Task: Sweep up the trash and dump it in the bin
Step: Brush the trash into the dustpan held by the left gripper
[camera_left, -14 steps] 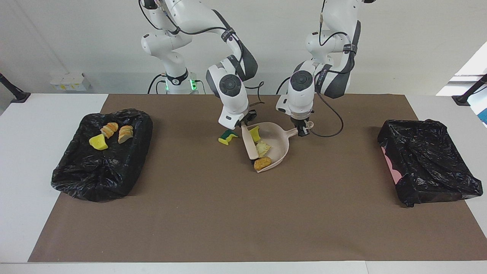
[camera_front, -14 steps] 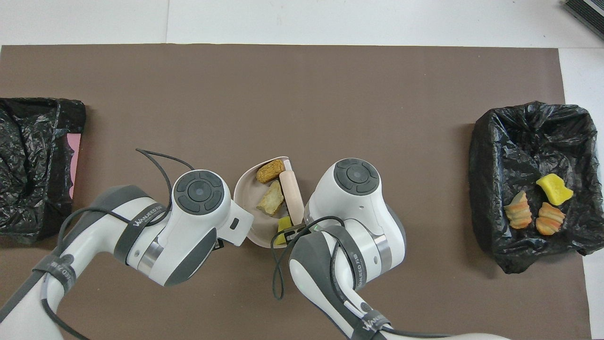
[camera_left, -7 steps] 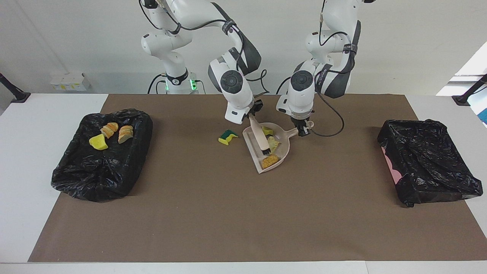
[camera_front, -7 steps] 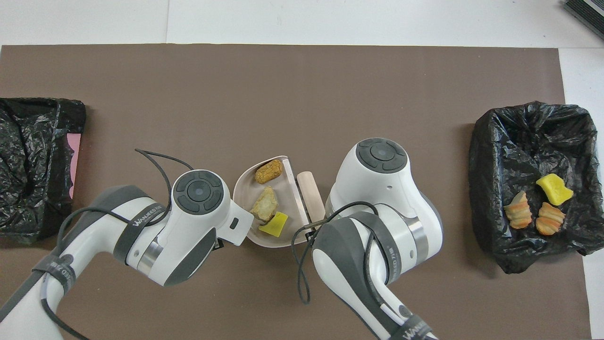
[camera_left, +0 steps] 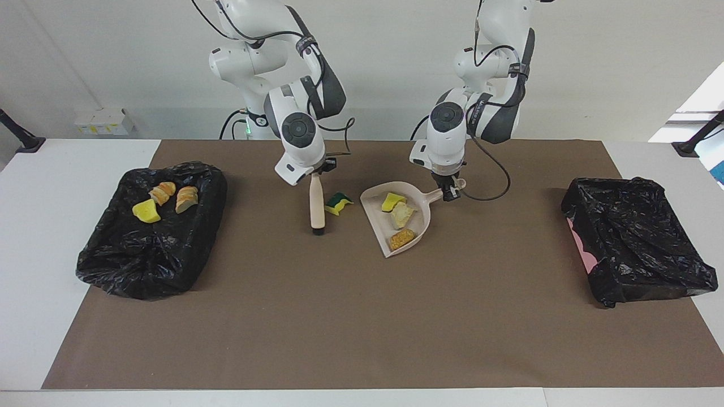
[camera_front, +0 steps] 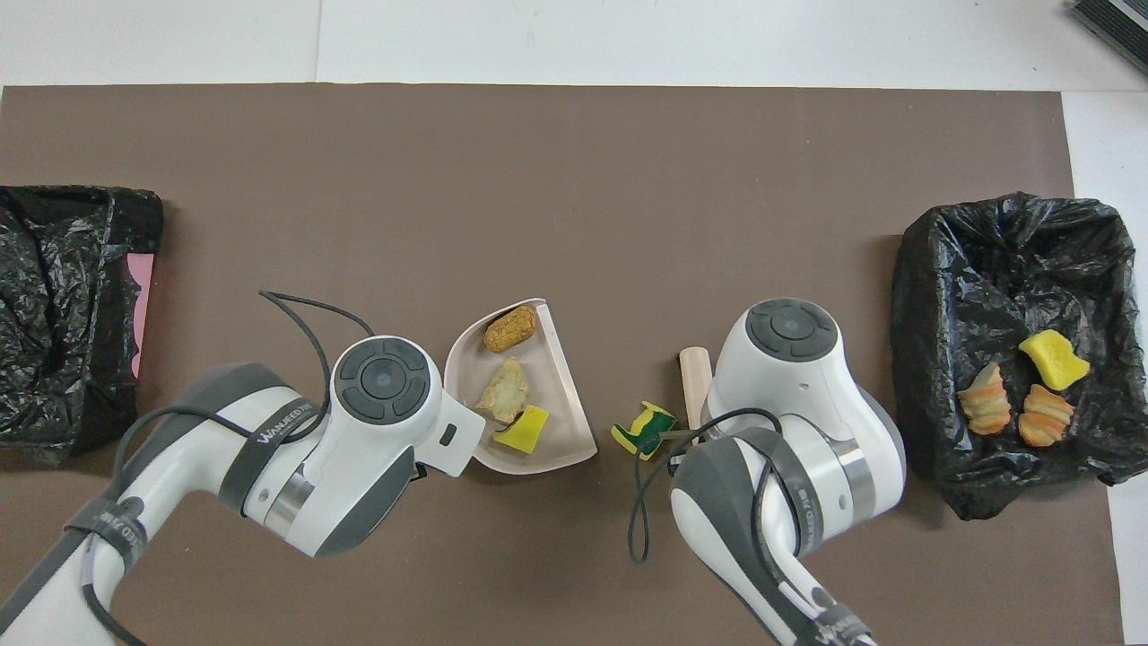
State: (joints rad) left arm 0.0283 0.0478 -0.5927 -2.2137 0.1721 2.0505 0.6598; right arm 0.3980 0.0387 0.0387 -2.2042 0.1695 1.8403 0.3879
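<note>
While right tool clamps brush, head down | left tool grips dustpan handle, mouth toward brush

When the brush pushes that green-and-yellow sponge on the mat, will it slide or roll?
The sponge looks small and foam-like, so probably light. It lies flat-sided and curled on the mat, so it will likely slide or tumble, not roll. The brush may squash it slightly.

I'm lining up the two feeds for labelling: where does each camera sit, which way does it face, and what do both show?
Facing view: high across the table, facing the robots; both arms show, cut off at the top, left gripper on the dustpan handle, right gripper holding the brush.
Overhead view: above the robots' end, looking steeply down; only forearms and wrists show.
Shared: dustpan, brush, green-yellow sponge, both black-bagged bins.
</note>
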